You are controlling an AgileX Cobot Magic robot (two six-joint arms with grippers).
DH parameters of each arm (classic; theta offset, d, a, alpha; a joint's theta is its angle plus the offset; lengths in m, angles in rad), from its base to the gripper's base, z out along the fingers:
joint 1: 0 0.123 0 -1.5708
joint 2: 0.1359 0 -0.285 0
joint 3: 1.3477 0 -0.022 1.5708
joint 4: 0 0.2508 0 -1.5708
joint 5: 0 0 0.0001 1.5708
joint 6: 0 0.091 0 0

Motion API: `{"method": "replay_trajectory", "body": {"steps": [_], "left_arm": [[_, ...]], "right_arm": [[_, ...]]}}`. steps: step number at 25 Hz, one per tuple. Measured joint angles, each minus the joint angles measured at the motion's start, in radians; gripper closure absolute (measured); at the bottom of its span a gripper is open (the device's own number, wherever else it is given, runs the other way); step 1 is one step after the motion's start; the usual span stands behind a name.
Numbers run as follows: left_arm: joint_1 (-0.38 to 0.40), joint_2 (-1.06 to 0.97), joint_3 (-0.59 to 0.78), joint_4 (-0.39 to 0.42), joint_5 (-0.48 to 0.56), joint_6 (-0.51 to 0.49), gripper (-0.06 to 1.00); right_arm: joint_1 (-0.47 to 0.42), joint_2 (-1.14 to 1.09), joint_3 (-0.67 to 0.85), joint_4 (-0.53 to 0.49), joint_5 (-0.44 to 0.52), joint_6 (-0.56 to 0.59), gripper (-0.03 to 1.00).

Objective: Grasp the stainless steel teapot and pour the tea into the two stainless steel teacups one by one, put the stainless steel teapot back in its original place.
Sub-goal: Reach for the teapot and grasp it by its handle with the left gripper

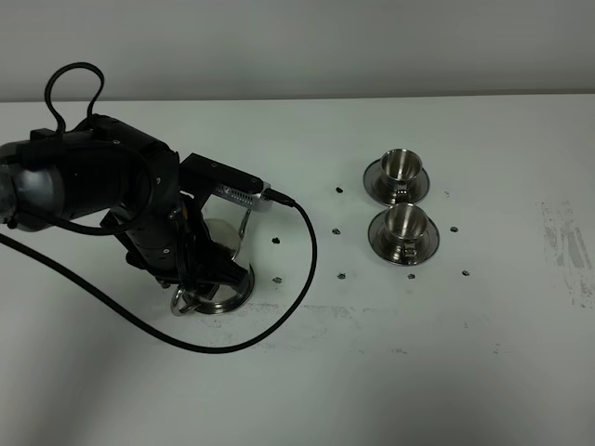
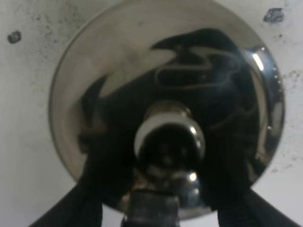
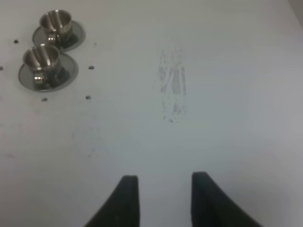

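Observation:
The stainless steel teapot (image 1: pixel 224 234) stands on its wide saucer, the original place (image 1: pixel 240 299), at the left, mostly hidden under my left arm. In the left wrist view I look straight down on its domed lid (image 2: pixel 142 71) and knob (image 2: pixel 168 137). My left gripper (image 2: pixel 163 201) is open, low over the pot, with a finger (image 2: pixel 78 210) on each side of the loop handle (image 2: pixel 151 210). The two teacups stand on their saucers at the right, one far (image 1: pixel 400 167) and one near (image 1: pixel 403 223); both show in the right wrist view (image 3: pixel 56 21) (image 3: pixel 41 56). My right gripper (image 3: pixel 163 196) is open and empty above the bare table.
Small dark marks (image 1: pixel 342 275) dot the white table (image 1: pixel 446 372) around the pot and the cups. The left arm's black cable (image 1: pixel 307 251) loops over the table between the pot and the cups. A scuffed patch (image 1: pixel 567 242) lies at the right.

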State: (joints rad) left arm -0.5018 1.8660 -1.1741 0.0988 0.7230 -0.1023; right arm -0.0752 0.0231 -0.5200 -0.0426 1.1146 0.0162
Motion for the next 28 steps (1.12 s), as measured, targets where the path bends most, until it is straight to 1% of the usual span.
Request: {"method": "replay_trajectory", "body": {"steps": [9, 11, 12, 13, 16, 21, 28], "left_arm": [[0.000, 0.008, 0.000, 0.000, -0.009, 0.000, 0.41], [0.000, 0.008, 0.000, 0.000, -0.009, 0.000, 0.44], [0.000, 0.008, 0.000, -0.001, -0.009, 0.000, 0.47], [0.000, 0.009, 0.000, -0.002, -0.008, -0.004, 0.52], [0.000, 0.012, 0.000, -0.005, -0.008, -0.012, 0.75], [0.000, 0.020, 0.000, -0.004, -0.008, 0.008, 0.74], [-0.001, -0.009, 0.000, -0.004, 0.003, 0.009, 0.74]], "right_arm": [[0.000, 0.000, 0.000, 0.000, 0.000, 0.000, 0.68], [0.000, 0.000, 0.000, 0.000, 0.000, 0.000, 0.68], [0.000, 0.000, 0.000, 0.000, 0.000, 0.000, 0.68], [0.000, 0.000, 0.000, 0.000, 0.000, 0.000, 0.68], [0.000, 0.000, 0.000, 0.000, 0.000, 0.000, 0.68], [0.000, 0.000, 0.000, 0.000, 0.000, 0.000, 0.68], [0.000, 0.000, 0.000, 0.000, 0.000, 0.000, 0.68]]}}
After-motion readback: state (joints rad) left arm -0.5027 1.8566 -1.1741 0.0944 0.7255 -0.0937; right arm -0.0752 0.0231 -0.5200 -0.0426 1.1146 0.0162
